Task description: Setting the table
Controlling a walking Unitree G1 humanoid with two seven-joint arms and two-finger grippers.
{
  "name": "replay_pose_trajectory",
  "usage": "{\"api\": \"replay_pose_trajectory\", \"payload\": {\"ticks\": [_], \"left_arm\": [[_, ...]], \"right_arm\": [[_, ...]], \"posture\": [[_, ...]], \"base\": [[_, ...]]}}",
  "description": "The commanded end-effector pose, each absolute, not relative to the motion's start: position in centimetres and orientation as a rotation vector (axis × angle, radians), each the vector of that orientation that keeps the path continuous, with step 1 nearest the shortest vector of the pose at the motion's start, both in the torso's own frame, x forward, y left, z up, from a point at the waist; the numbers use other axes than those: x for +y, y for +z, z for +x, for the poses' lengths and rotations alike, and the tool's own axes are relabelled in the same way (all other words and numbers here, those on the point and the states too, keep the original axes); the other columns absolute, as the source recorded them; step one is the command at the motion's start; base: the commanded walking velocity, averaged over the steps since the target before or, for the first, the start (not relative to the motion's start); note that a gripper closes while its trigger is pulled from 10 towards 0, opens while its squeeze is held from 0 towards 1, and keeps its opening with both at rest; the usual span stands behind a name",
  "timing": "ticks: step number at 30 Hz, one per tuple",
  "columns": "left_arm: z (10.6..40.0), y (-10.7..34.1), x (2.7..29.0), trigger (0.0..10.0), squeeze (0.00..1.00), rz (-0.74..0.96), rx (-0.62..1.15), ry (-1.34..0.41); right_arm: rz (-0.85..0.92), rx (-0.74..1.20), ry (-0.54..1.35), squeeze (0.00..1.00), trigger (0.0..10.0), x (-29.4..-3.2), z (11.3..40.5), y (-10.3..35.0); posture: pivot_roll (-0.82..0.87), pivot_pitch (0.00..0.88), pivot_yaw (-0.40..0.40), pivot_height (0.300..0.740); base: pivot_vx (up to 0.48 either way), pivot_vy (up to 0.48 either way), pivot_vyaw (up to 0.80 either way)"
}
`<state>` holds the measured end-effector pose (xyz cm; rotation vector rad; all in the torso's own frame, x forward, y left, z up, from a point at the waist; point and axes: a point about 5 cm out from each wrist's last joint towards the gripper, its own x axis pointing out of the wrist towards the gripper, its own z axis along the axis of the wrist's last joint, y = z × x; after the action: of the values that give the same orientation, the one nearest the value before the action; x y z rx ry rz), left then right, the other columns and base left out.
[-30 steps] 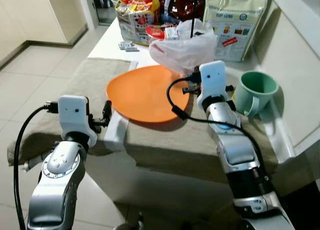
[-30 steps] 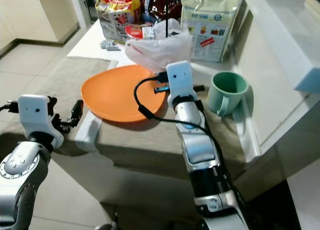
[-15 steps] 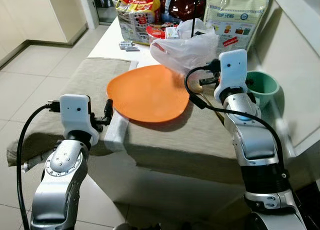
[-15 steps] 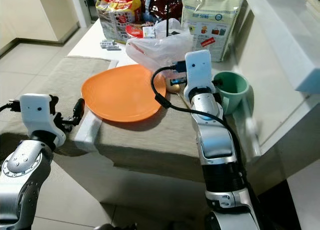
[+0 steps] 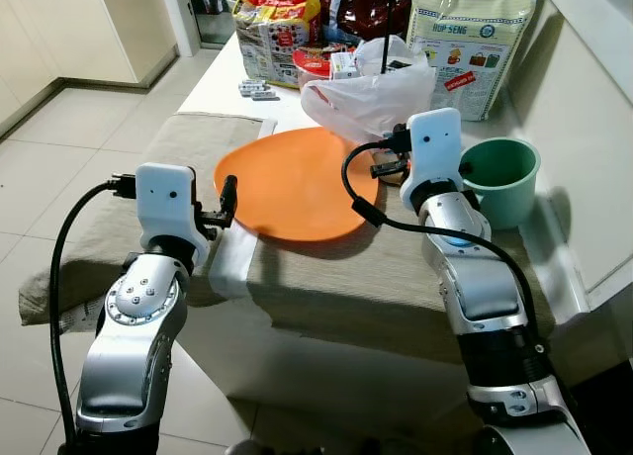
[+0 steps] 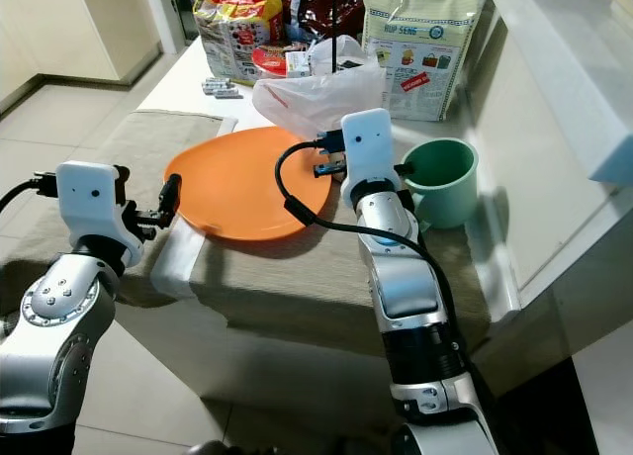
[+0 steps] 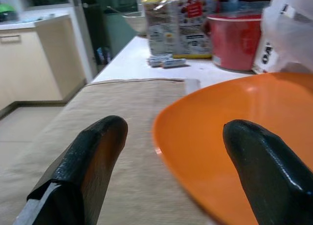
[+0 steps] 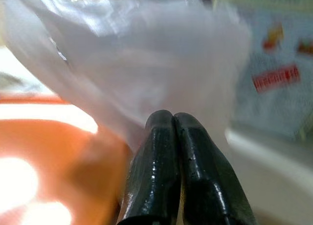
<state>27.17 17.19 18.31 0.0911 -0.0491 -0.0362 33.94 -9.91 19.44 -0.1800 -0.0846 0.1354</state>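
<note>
one orange plate (image 5: 292,183) lies on the beige cloth (image 5: 168,158), and our left gripper (image 7: 171,151) stands wide open at its near rim, holding nothing. we judge it rigid, light and slick, best pinched at that raised edge. our right gripper (image 8: 171,132), fingers pressed together and empty, sits by the white plastic bag (image 5: 366,99). one green mug (image 5: 499,178) stands just beside the plate's right.
</note>
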Motion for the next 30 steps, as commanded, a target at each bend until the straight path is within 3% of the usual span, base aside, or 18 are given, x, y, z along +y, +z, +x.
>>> {"api": "replay_pose_trajectory", "payload": {"ticks": [1,12,21,30], "left_arm": [[27.2,18.0,17.2,10.0,0.0,0.092,-0.038,-0.032],[27.1,17.8,17.1,10.0,0.0,0.09,-0.036,-0.037],[27.1,17.9,17.1,10.0,0.0,0.104,-0.046,-0.036],[27.4,18.2,17.3,10.0,0.0,0.136,-0.058,-0.038]], "right_arm": [[-0.188,-0.029,0.123,0.0,10.0,-10.6,33.9,18.0],[-0.213,-0.046,0.136,0.0,10.0,-10.3,33.9,17.7],[-0.215,-0.231,0.151,0.0,10.0,-9.7,33.6,20.1],[-0.192,-0.2,0.157,0.0,10.0,-9.7,33.5,19.0]], "posture": [[-0.02,0.101,0.032,0.74],[-0.02,0.085,0.03,0.74],[-0.02,0.074,0.026,0.74],[-0.02,0.076,0.039,0.74]], "base": [[0.0,0.0,-0.52],[0.0,0.0,0.0],[0.0,0.0,0.0],[0.0,0.0,0.0]]}}
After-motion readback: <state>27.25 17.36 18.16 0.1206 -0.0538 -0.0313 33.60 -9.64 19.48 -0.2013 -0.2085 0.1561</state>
